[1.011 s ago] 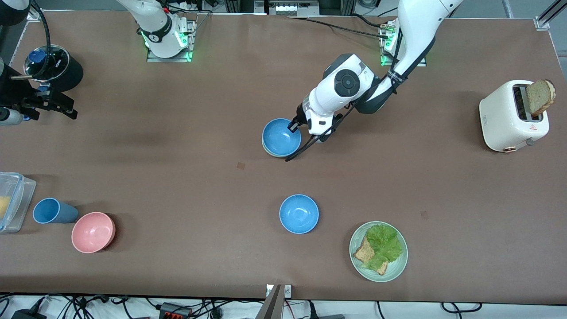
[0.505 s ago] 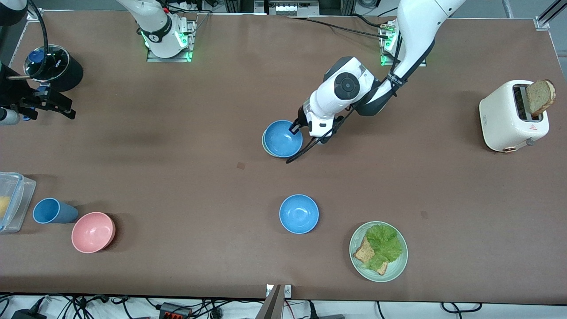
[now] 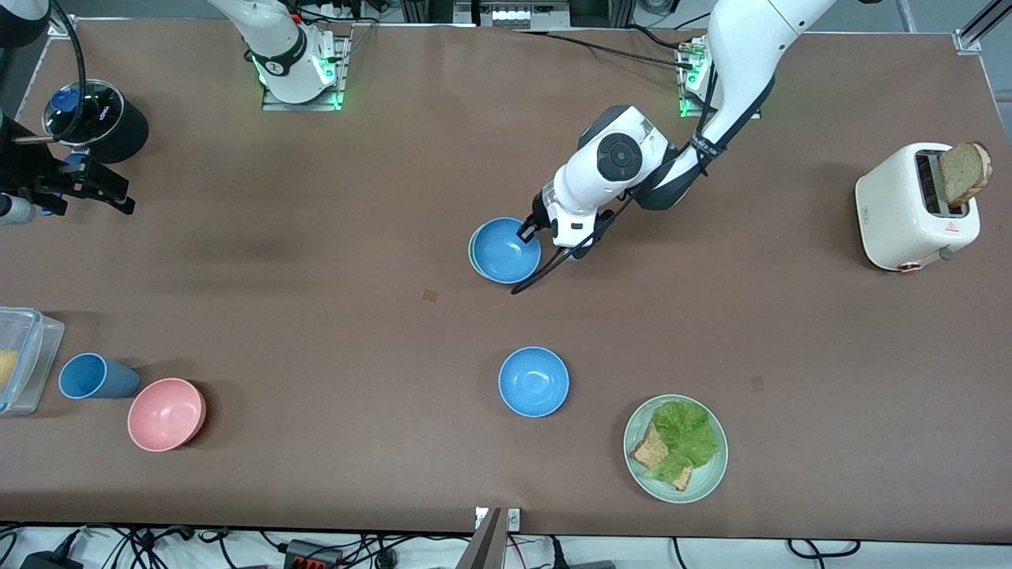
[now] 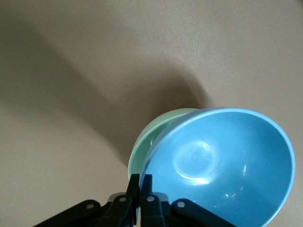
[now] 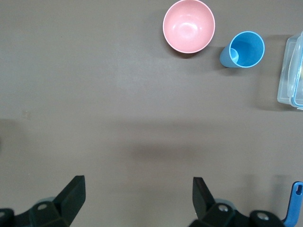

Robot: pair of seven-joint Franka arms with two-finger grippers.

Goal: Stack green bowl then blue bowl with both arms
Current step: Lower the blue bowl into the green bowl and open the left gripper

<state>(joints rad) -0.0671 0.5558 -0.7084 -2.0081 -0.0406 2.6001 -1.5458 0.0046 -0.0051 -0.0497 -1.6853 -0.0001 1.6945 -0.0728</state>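
The blue bowl (image 3: 504, 251) sits tilted in the pale green bowl (image 3: 472, 258) near the middle of the table; only a sliver of green rim shows. My left gripper (image 3: 526, 231) is shut on the blue bowl's rim. In the left wrist view the blue bowl (image 4: 222, 165) covers most of the green bowl (image 4: 150, 142), with the left gripper (image 4: 141, 182) pinching the rim. A second blue bowl (image 3: 534, 381) stands alone, nearer the front camera. My right gripper (image 3: 118, 194) waits open and empty at the right arm's end of the table, and it also shows in the right wrist view (image 5: 139, 184).
A pink bowl (image 3: 166, 413), a blue cup (image 3: 91, 376) and a clear plastic box (image 3: 20, 359) stand at the right arm's end. A green plate (image 3: 711, 474) holds lettuce and toast. A white toaster (image 3: 901, 209) stands at the left arm's end, a black pot (image 3: 118, 130) near the right gripper.
My left gripper has lowered the blue bowl a little onto the green bowl, shifting slightly toward the front camera. The right arm has barely moved.
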